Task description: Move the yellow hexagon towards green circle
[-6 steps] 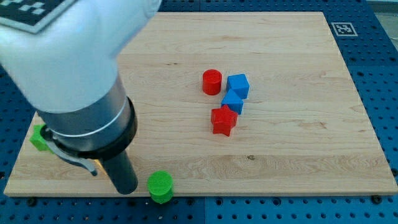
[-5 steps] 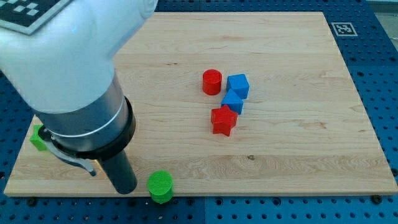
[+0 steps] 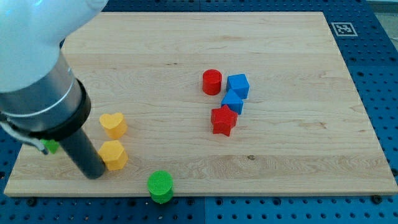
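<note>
Two yellow blocks now show that the arm hid a moment ago: yellow heart (image 3: 113, 124) and, below it, yellow hexagon (image 3: 114, 154). My tip (image 3: 93, 173) has swung to the view's left, touching or just beside the hexagon's left side; no jaws, holds nothing. Green circle (image 3: 161, 186) sits near, lower right at the board edge. Push looks about to begin.
</note>
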Available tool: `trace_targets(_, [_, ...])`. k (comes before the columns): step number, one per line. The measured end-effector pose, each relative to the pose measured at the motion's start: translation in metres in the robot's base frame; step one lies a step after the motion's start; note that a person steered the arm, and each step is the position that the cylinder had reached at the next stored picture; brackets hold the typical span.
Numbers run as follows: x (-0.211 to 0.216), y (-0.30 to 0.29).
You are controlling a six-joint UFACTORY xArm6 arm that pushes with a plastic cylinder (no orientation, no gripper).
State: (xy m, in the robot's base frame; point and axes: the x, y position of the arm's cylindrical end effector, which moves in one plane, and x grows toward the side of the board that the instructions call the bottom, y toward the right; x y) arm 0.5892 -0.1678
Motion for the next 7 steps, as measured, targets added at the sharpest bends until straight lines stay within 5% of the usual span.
trace_targets(7, [-0.044, 0.046])
